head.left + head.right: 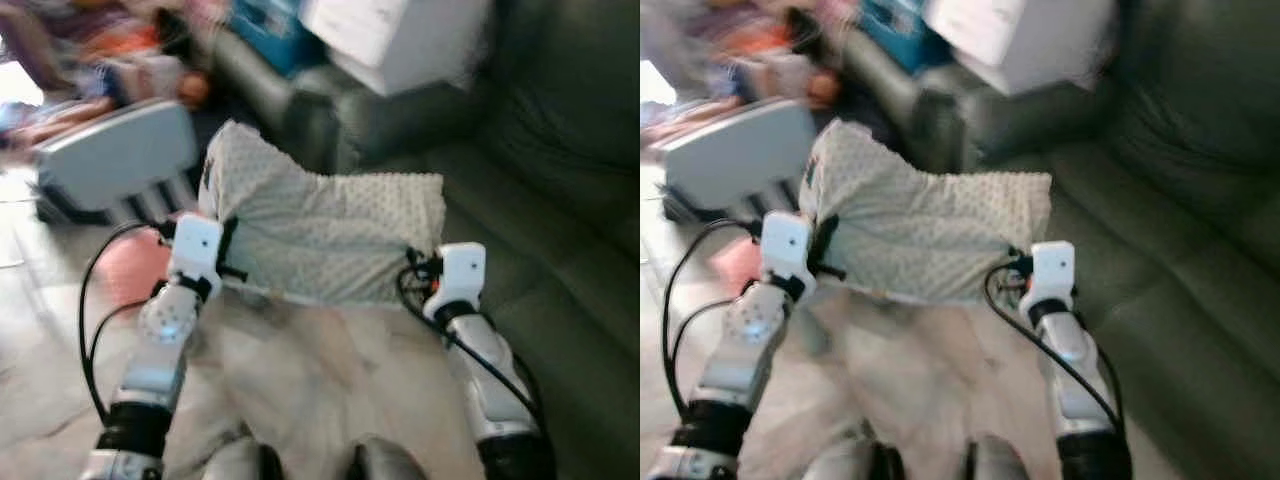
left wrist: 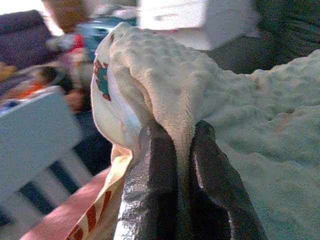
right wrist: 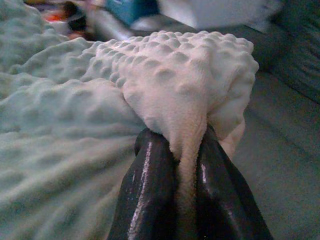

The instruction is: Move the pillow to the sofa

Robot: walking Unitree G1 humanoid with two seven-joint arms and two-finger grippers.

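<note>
Dark sofa (image 1: 560,250) beyond gripped pillow (image 1: 320,235)

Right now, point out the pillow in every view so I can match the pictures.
Left eye view: pillow at centre, held between both hands.
Right eye view: centre-left, beside the dark sofa.
Left wrist view: its bumpy fabric bunches above the left hand.
Right wrist view: its corner is pinched in the right hand.
Shared landmark: the sofa.
</note>
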